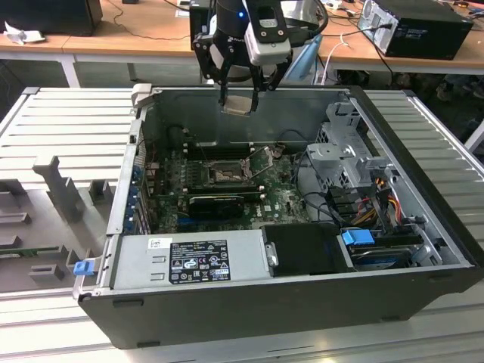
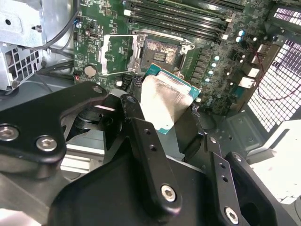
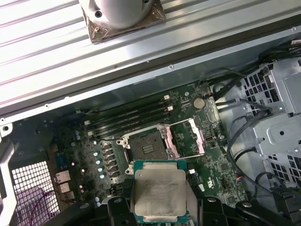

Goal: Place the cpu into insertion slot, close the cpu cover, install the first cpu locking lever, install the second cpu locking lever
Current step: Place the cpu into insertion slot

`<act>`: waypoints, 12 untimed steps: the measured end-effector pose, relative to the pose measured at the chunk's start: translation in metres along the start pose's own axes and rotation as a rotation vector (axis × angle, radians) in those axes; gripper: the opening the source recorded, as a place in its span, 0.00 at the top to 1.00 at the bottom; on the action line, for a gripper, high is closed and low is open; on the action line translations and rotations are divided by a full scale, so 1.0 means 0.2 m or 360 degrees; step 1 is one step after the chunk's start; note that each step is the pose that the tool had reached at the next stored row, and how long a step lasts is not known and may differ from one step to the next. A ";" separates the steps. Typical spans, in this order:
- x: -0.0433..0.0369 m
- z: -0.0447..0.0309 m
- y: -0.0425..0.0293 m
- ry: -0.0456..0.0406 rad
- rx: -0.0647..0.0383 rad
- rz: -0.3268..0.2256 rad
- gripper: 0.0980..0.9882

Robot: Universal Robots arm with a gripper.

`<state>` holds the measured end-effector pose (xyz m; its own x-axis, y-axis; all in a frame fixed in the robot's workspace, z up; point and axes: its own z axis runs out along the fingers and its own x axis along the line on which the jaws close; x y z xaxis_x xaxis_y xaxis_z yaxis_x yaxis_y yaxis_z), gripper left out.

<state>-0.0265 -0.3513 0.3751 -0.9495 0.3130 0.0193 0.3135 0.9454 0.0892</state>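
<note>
Mobo (image 3: 211,162) bg; fingers (image 2: 141,136) grip cpu (image 3: 157,193) level, metal side up.

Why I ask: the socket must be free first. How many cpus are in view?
1. The cpu is held between the fingers, above the open computer case. The socket below is bare, so none hides there; its cpu cover lies folded open beside it.

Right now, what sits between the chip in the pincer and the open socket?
Nothing: only open air separates chip and socket, in the exterior view.
</note>
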 end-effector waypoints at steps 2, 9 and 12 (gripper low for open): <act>0.000 0.000 0.000 -0.0001 0.0000 0.0008 0.52; 0.000 0.000 0.000 -0.0005 -0.0001 0.0051 0.52; 0.000 0.000 0.000 -0.0006 -0.0001 0.0066 0.52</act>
<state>-0.0265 -0.3513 0.3751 -0.9356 0.3526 0.0193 0.3528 0.9314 0.0892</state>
